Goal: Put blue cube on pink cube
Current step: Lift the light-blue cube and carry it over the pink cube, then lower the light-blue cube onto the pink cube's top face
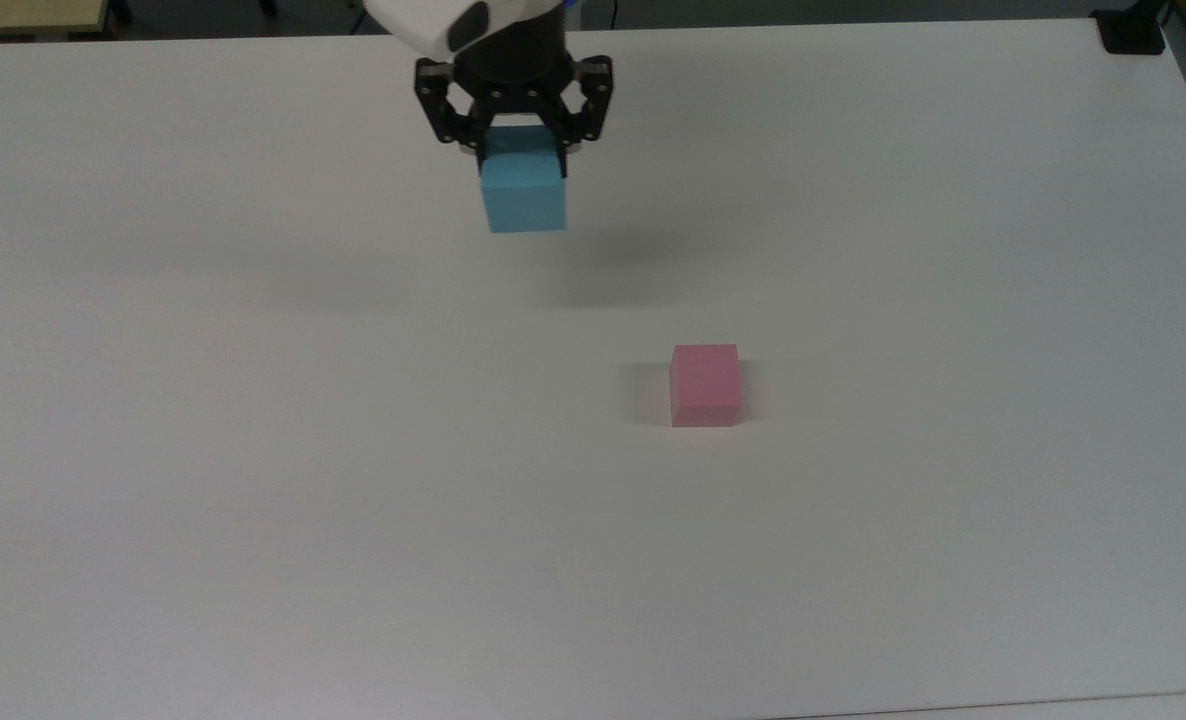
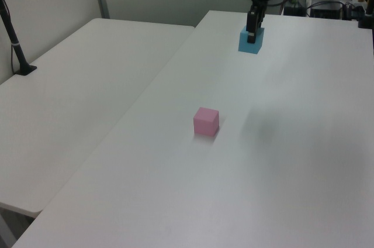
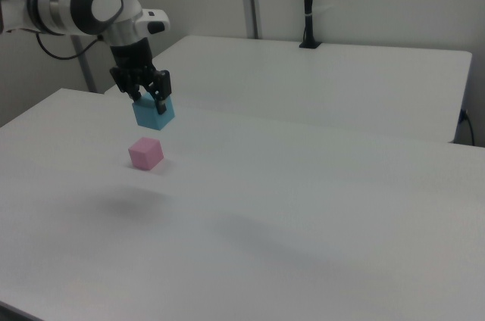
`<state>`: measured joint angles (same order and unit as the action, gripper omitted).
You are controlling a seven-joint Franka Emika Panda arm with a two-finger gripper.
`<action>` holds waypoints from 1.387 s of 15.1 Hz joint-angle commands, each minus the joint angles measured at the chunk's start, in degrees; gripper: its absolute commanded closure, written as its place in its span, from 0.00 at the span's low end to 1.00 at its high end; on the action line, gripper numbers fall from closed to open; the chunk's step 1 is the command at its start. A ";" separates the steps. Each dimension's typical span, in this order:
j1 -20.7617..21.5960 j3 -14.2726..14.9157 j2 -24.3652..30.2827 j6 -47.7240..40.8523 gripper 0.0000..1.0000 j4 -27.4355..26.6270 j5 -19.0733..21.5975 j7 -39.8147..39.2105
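The blue cube (image 1: 523, 192) (image 2: 251, 40) (image 3: 154, 113) hangs well above the white table (image 1: 253, 480), held between the black fingers of my gripper (image 1: 521, 150) (image 2: 252, 33) (image 3: 151, 101), which is shut on it. The pink cube (image 1: 705, 385) (image 2: 206, 121) (image 3: 145, 154) rests alone on the table. In the top view it lies to the lower right of the held cube. In the right view the blue cube hovers just above and slightly right of the pink one. A soft shadow of the arm falls on the table between them.
A second white table (image 2: 64, 102) (image 3: 341, 79) stands beside this one. A black pole on a base (image 2: 17, 49) (image 3: 307, 3) rises from it. A black mount (image 1: 1133, 30) sits at the table's far right corner in the top view.
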<state>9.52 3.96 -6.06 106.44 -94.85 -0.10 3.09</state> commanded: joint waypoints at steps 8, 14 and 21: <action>10.16 1.13 -15.63 1.12 0.50 14.07 0.36 9.56; 11.84 1.22 -21.53 4.47 0.50 18.03 0.19 13.88; 13.51 1.13 -24.69 6.67 0.50 17.95 -0.25 14.93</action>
<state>21.11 3.95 -29.33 112.25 -78.20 -0.12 16.67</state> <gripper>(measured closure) 0.383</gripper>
